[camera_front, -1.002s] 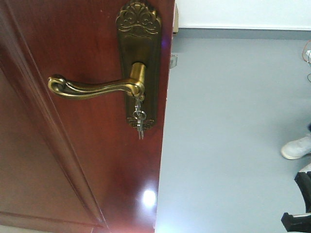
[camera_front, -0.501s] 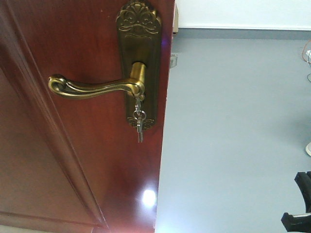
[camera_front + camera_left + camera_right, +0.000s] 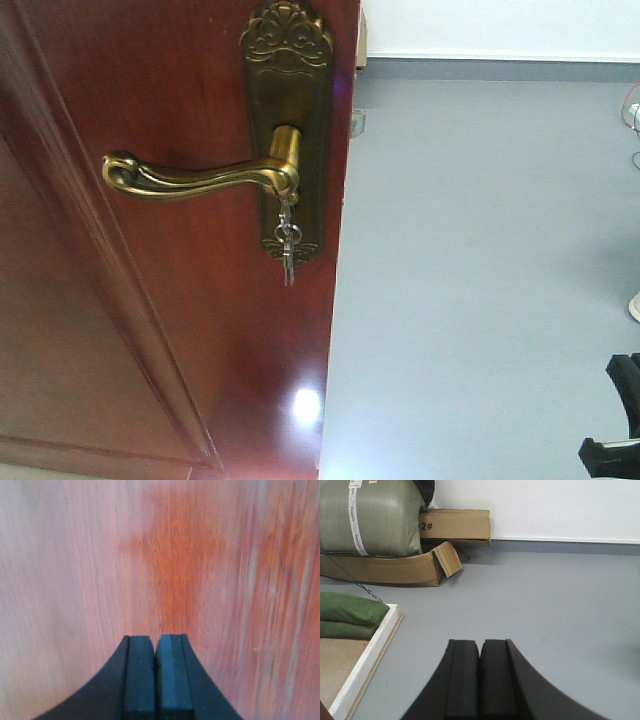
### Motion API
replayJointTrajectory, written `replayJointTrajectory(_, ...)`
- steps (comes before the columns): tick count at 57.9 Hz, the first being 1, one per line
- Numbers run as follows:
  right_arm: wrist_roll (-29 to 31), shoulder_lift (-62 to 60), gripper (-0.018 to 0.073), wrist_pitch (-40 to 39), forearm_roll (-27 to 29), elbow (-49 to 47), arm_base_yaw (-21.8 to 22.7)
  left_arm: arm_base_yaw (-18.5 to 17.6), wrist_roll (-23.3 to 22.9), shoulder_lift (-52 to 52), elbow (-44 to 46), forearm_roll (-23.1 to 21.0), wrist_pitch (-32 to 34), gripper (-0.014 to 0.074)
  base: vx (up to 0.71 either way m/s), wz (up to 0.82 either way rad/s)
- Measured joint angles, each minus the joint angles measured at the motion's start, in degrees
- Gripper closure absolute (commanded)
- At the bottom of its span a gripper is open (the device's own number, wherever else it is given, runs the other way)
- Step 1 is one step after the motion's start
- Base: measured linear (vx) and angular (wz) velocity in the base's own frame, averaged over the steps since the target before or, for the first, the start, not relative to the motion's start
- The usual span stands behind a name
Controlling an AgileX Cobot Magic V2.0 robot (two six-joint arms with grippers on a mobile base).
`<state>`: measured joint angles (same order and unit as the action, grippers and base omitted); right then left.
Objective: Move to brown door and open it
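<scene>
I've got the glossy reddish-brown wooden panel door (image 3: 180, 300) filling my nine o'clock side, its curved brass lever handle (image 3: 195, 178) untouched. The left gripper (image 3: 156, 672) sits clenched and empty, close against the wood, I judge for pushing; the right gripper (image 3: 480, 680), likewise clenched on nothing, points at the grey floor (image 3: 545, 605), idle.

1. The floor (image 3: 480, 260) was smooth and grey.
2. The wall (image 3: 545, 507) was white, with a grey strip (image 3: 560, 546) along the bottom.
3. Brown cardboard boxes (image 3: 455, 525) sat against the wall.
4. A big green sack (image 3: 370, 517) lay on flat cardboard.
5. A white wooden edge (image 3: 367, 657) ran across the floor.
</scene>
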<state>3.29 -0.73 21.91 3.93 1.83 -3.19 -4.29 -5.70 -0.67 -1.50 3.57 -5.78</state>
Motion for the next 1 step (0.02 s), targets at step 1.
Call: replayJointTrajectory(1,0.0,0.0,0.0559,0.0,0.0,0.0,0.0,0.0,0.0,0.0,0.0,0.0,0.0,0.0600,0.00,0.00)
